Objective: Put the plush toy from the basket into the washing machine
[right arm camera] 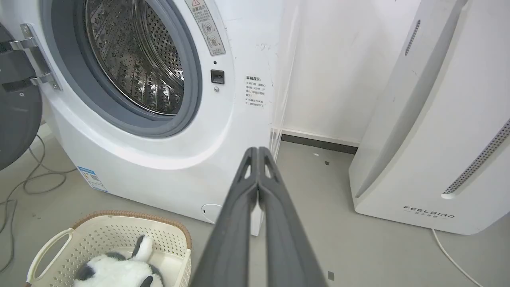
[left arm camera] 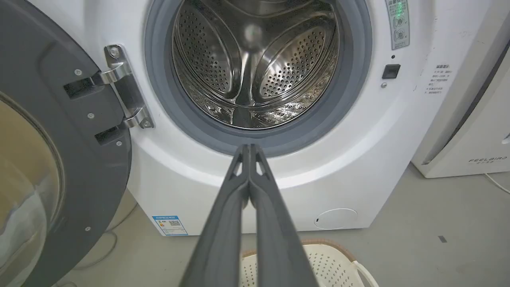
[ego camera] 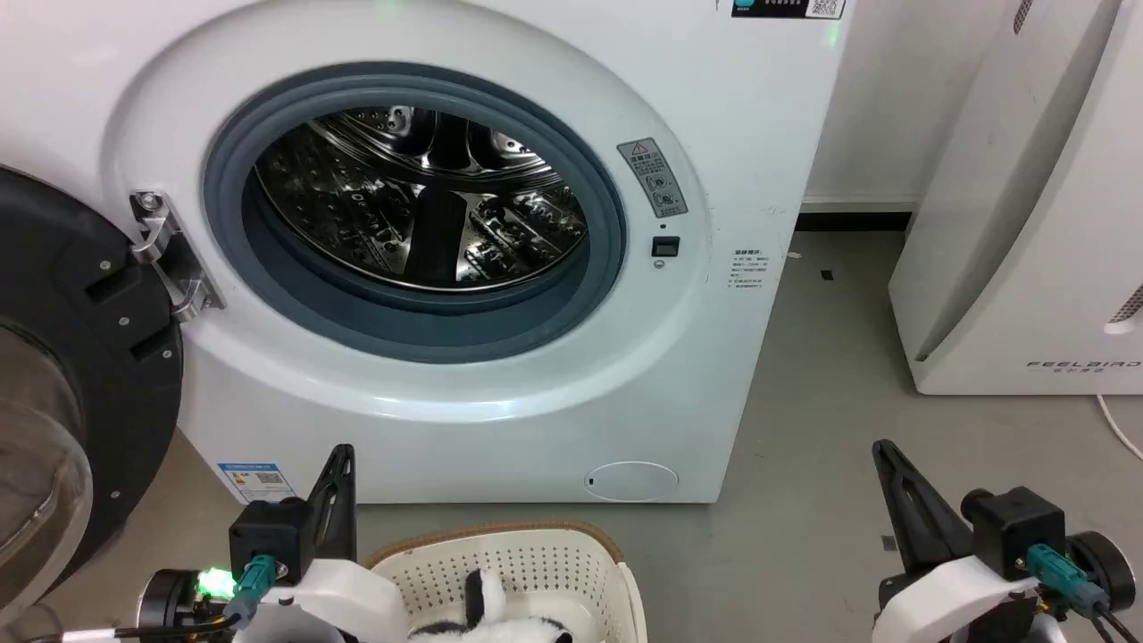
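Starting at the far left, the black-framed door (ego camera: 62, 357) hangs swung wide to the left of the left end effector (ego camera: 341, 457), so the way in is already open. That end effector has its two long fingers pressed together with nothing between them, tips pointing at the lower edge of the porthole in its wrist view.

Just to its right and below its fingertips sits the basket (ego camera: 536, 572) on the floor (ego camera: 804, 500), with the plush toy (ego camera: 500, 630) lying inside against the near wall; nothing grips the toy yet. The step in hand looks like the reach for it.

To do this well, the left end effector should probably part its fingers wide first. It should then tip down and right over the brown rim, and close on the toy's fluffy body rather than on a loose ear or foot. A soft toy squashes, so a deep bite seems wiser than a pinch at the fur.

Ahead of and above the fingertips, the washing machine (ego camera: 741, 143) shows an empty steel drum (ego camera: 420, 205) behind the grey gasket (ego camera: 614, 241). The lift should clear that lip before release.

Further right, the right end effector (ego camera: 884, 454) is likewise closed and empty, well apart from the basket. The white FEELBIRD appliance (ego camera: 1027, 223) stands to its right and ahead, and plays no part.
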